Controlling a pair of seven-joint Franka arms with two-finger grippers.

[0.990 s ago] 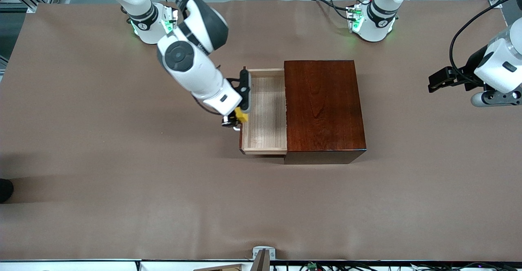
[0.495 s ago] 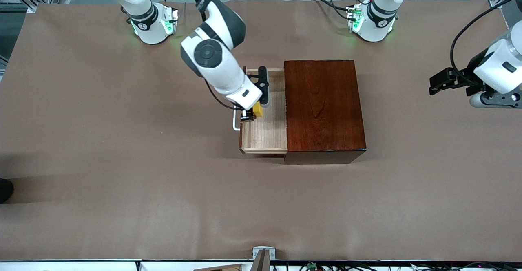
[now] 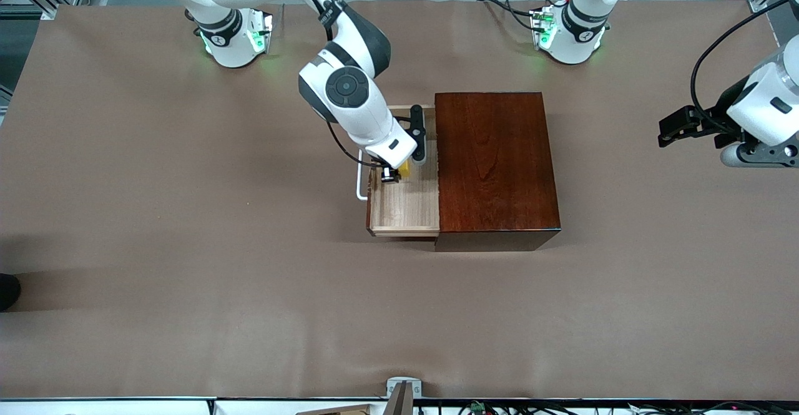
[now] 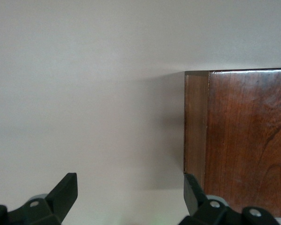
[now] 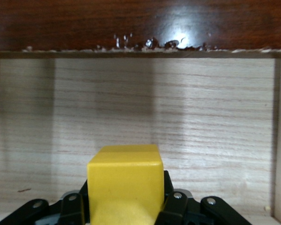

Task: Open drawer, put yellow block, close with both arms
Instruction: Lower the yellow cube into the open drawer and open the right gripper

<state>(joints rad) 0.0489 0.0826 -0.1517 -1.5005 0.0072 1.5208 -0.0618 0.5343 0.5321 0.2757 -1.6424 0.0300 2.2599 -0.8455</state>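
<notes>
1. Yellow block (image 5: 125, 180): a small bright cube clamped between the fingers (image 5: 174, 206) of the right gripper (image 3: 397, 173), up in the air over the open drawer (image 3: 406, 206).
2. That drawer is a shallow light-wood tray, pulled out of the dark reddish-brown wooden box (image 3: 494, 165) toward the right arm's end of the worktop (image 3: 187, 246); its floor is bare under the block.
3. A white U-shaped bar handle (image 3: 360, 184) sits on the drawer's front, just beside the right gripper (its upper end hidden by the arm).
4. In the right wrist view, the box's glossy edge (image 5: 140, 28) runs along the tray's inner end.
5. The left gripper (image 3: 671, 129) waits over bare worktop toward the left arm's end, well apart from the box, with its fingers (image 4: 63, 194) spread wide and holding nothing; its wrist view shows a corner of the box (image 4: 243, 140).
</notes>
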